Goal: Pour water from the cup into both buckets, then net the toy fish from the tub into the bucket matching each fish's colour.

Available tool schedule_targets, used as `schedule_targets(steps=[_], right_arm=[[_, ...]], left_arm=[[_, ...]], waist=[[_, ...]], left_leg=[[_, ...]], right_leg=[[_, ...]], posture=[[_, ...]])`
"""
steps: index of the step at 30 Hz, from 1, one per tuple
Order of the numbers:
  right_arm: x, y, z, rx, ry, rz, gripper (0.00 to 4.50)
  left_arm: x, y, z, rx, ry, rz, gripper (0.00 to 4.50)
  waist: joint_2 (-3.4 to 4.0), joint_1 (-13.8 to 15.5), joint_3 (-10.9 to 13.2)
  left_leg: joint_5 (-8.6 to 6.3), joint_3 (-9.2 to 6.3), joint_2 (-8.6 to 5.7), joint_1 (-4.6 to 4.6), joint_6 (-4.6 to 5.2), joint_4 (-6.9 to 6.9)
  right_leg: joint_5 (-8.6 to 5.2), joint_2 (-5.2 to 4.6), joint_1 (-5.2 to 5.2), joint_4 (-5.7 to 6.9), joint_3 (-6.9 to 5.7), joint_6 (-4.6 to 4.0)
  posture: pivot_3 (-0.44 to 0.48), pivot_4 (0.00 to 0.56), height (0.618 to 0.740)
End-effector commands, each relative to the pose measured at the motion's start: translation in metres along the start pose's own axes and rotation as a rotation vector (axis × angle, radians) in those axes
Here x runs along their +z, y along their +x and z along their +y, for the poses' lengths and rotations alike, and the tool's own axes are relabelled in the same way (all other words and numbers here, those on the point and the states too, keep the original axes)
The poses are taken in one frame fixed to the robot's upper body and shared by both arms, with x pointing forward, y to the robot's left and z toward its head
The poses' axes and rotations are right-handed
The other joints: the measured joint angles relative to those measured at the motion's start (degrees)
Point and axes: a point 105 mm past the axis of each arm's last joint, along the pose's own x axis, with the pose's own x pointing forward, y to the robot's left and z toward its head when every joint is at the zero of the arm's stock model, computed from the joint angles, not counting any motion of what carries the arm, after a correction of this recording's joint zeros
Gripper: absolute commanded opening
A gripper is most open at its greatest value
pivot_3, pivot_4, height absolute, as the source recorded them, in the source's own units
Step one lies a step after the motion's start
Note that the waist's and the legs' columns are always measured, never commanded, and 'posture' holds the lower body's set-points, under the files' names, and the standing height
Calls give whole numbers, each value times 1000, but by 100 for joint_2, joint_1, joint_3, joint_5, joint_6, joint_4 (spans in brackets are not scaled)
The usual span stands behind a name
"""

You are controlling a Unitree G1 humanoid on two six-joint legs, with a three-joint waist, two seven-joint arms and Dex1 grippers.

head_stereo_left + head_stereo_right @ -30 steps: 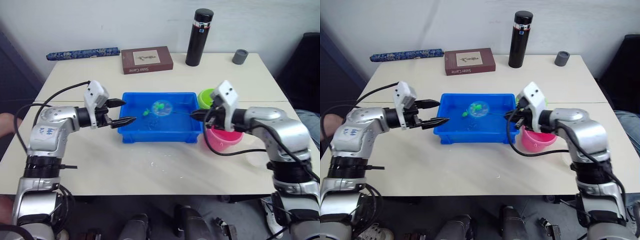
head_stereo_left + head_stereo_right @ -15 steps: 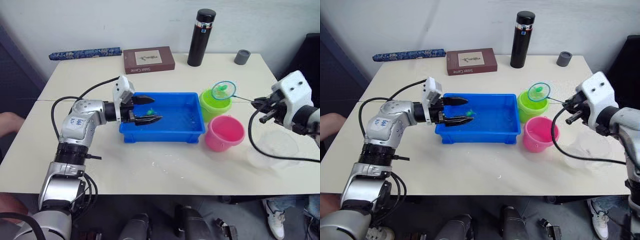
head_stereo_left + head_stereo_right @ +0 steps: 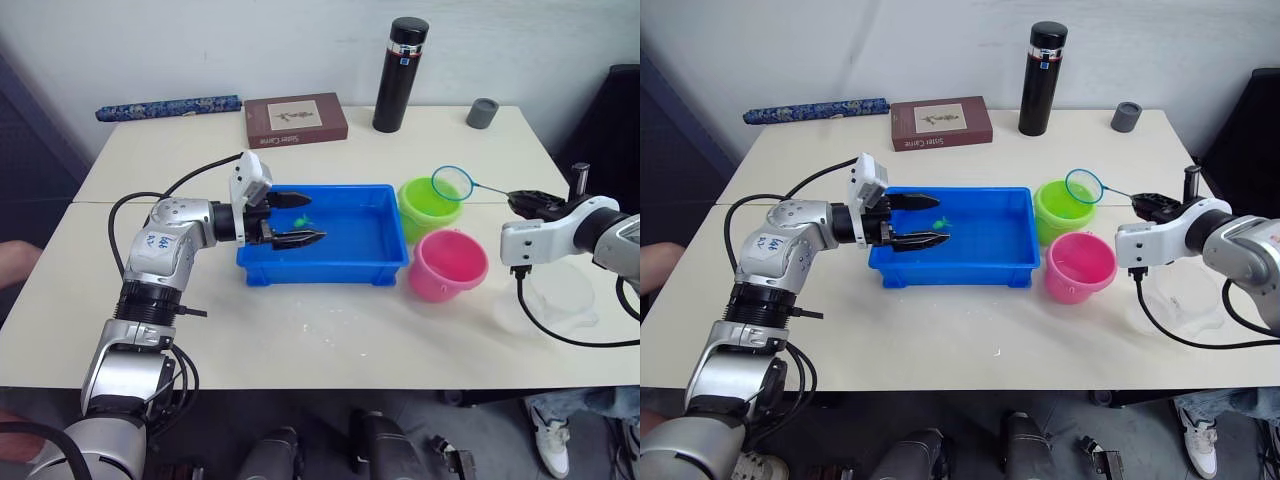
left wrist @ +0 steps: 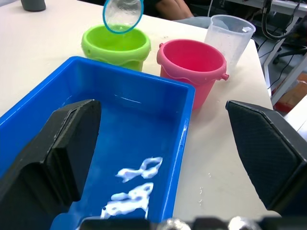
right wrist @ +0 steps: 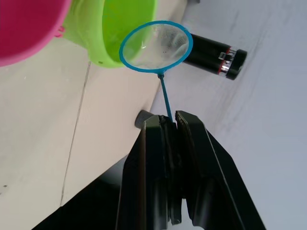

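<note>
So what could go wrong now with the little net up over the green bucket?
The right pincer pinches only the thin end of the net's handle, so the net might wobble or twist. Its hoop hangs by the green bucket, right beside the pink bucket, so a swing could knock one over. The left pincer sits open over the blue tub, where the net may bump it.

A bright blue tub (image 3: 325,262) sits beside a lime green bucket (image 3: 427,207) and a pink bucket (image 3: 449,266). The net (image 3: 452,182) has a light blue rim. A green toy fish (image 3: 300,219) lies in the tub. The cup (image 4: 229,37) is clear. A black flask (image 3: 392,76) carries a silver and red band.
</note>
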Motion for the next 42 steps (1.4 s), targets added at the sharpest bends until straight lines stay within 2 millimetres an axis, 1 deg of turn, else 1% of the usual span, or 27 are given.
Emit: schedule_targets(steps=[1,3,4,5,6,7,9,10,12,14,17,19,22,25,28,30,31,33,34,35,36,39,41,42], right_arm=[[-1,-2,-13,-66,43,-16,0],[0,-1,-23,-124,181,-34,0],[5,1,-29,-157,334,-70,0],[13,3,-35,-177,522,-126,0],[20,4,-37,-176,647,-174,0],[35,6,-41,-149,776,-257,0],[56,7,-43,-80,887,-353,0],[63,7,-43,-47,916,-381,0],[91,13,-35,66,924,-470,0],[113,20,-28,132,921,-529,0],[135,33,-18,187,872,-576,0],[147,42,-12,214,852,-594,0],[158,54,-6,236,828,-605,0],[164,64,-4,247,812,-615,0],[163,68,-12,244,922,-637,0],[159,64,-17,267,1068,-648,0],[157,61,-14,313,1154,-642,0],[156,58,-10,373,1242,-631,0],[156,56,-6,429,1353,-625,0],[156,54,-4,469,1428,-622,0],[157,53,-2,499,1479,-619,0],[160,53,10,625,1617,-574,0],[162,53,13,672,1693,-561,0],[164,57,14,698,1761,-544,0]], left_arm=[[8,-6,4,22,47,-5,4482],[4,-11,8,43,51,17,4482],[0,-18,11,61,48,37,4482],[-4,-27,14,79,45,63,4482],[-7,-33,15,90,43,80,4482],[-12,-42,17,106,45,110,4482],[-19,-57,17,125,44,156,4482],[-21,-63,17,131,41,175,4482],[-31,-86,11,144,44,257,4482],[-38,-102,7,160,46,319,4482],[-40,-116,2,194,45,361,4482],[-39,-122,-2,211,44,375,4482],[-37,-126,-7,225,39,385,4482],[-36,-128,-11,241,39,392,4482],[-33,-129,-14,261,39,385,4482],[-32,-129,-15,266,37,380,4482],[-32,-129,-16,268,36,378,4482],[-32,-128,-16,270,35,375,4482],[-32,-127,-15,272,34,367,4482],[-32,-125,-15,272,34,361,4482],[-32,-124,-15,273,34,358,4482],[-30,-119,-11,271,44,341,4482],[-28,-116,-9,270,49,335,4482],[-27,-115,-9,268,51,329,4482]], waist=[[0,-18,0],[-1,-24,0],[-1,-35,0],[-1,-55,1],[-1,-77,1],[0,-90,0],[1,-91,1],[4,-77,2],[4,-46,3],[1,-42,2],[-1,-6,1],[-1,29,1],[-1,49,1],[-1,31,1],[-1,-1,1],[-1,-21,1],[-1,-26,1],[0,-25,1],[0,-26,1],[-1,-26,1],[0,-27,1],[0,-27,1],[0,-30,1],[0,-33,1]], left_leg=[[0,-1,0,0,0,0],[0,-2,0,0,0,1],[0,-3,1,0,0,1],[0,-3,2,2,0,2],[0,-2,6,5,0,2],[0,0,13,6,-1,2],[1,-4,22,5,-5,0],[0,-8,24,4,-6,0],[0,-9,24,3,-7,1],[-1,-11,24,2,-6,0],[-2,-12,20,0,-5,1],[-2,-12,15,-2,-3,2],[-3,-11,13,-2,-1,1],[-3,-11,13,-3,-1,1],[-3,-12,15,-2,-2,0],[-3,-14,16,-2,-2,0],[-3,-15,16,-2,-2,-1],[-3,-15,16,-3,-2,0],[-3,-15,16,-3,-2,0],[-3,-15,16,-3,-2,0],[-3,-16,16,-3,-2,0],[-3,-16,17,-2,-2,-1],[-3,-15,17,-2,-2,-1],[-3,-15,17,-2,-2,-1]], right_leg=[[0,0,1,1,0,0],[0,0,4,1,-1,0],[0,0,7,1,-3,0],[0,1,7,1,-3,0],[0,4,8,2,-2,0],[2,10,8,10,-1,-3],[3,15,6,15,-6,-5],[3,17,6,16,-9,-7],[3,16,6,14,-8,-9],[4,15,9,7,-8,-11],[4,9,11,7,-7,-12],[4,5,10,8,-8,-12],[4,4,9,7,-7,-11],[4,5,7,8,-8,-12],[4,8,6,11,-9,-12],[4,9,6,10,-10,-12],[4,9,6,10,-11,-12],[4,8,7,9,-11,-12],[4,8,7,9,-11,-12],[4,8,7,9,-11,-12],[4,7,8,9,-11,-13],[4,8,8,10,-11,-13],[4,7,8,10,-10,-13],[4,7,8,10,-10,-13]], posture=[[0,150,740],[0,150,740],[0,150,740],[0,150,740],[0,150,740],[0,150,740],[0,150,740],[0,150,740],[0,150,740],[0,150,740],[0,150,740],[0,150,740],[0,150,740],[0,150,740],[0,150,740],[0,150,740],[0,150,740],[0,150,740],[0,150,740],[0,150,740],[0,150,740],[0,150,740],[0,150,740],[0,150,740]])
